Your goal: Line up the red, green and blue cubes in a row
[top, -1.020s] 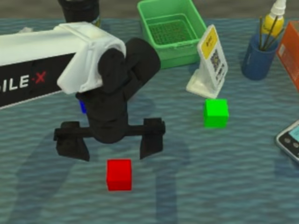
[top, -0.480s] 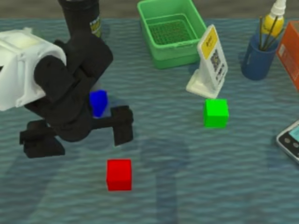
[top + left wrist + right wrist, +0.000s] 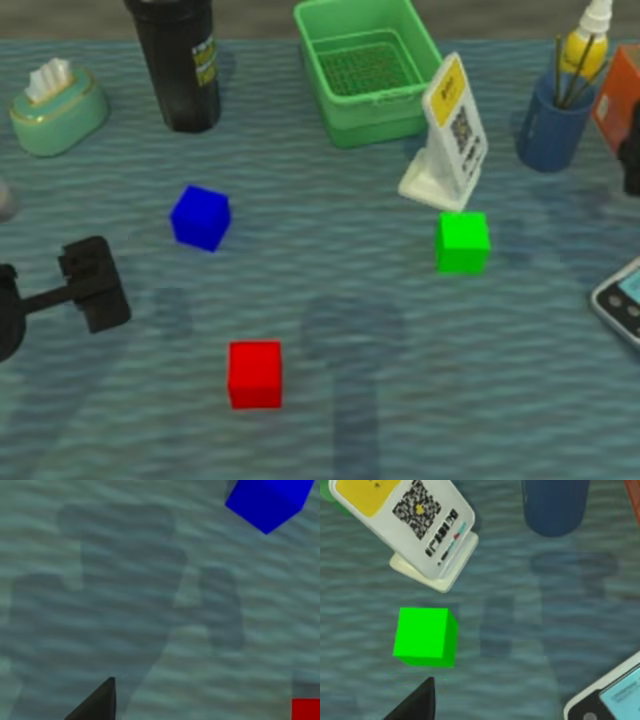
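Cubes lie well apart: blue cube (image 3: pixel 200 217) nearest my left gripper (image 3: pixel 60 300), whose jaws look spread and empty; red cube (image 3: pixel 255 374) beyond it, green cube (image 3: pixel 463 242) far off, near the right arm, whose jaws I cannot tell. A tilted grasp may turn the blue cube. Open table lies between the cubes.

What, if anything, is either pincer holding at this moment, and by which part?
Nothing is held. The left pincer sits at the table's left edge, apart from the blue cube. The red cube and green cube lie free; the right arm barely shows.
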### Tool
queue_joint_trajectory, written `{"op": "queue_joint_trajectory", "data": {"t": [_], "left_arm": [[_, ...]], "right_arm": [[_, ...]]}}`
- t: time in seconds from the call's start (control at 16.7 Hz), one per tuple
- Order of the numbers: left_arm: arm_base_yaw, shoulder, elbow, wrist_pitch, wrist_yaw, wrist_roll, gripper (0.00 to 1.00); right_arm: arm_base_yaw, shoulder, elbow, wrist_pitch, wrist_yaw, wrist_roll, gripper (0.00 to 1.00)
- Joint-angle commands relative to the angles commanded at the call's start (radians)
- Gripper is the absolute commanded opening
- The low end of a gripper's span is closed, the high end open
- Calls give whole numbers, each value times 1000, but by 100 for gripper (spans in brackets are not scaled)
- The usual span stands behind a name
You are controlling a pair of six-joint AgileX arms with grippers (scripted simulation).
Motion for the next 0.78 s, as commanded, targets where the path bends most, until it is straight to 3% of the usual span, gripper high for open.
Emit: {"op": "queue_joint_trajectory", "data": {"t": [0.42,0.78], "left_arm": [[211,-572,-417,330,12,275,100],[302,-827,-580,535,28,478,100]], "right_arm": [[129,685,583,-393,2,136,100],[203,1068,930,-602,1,214,100]]}}
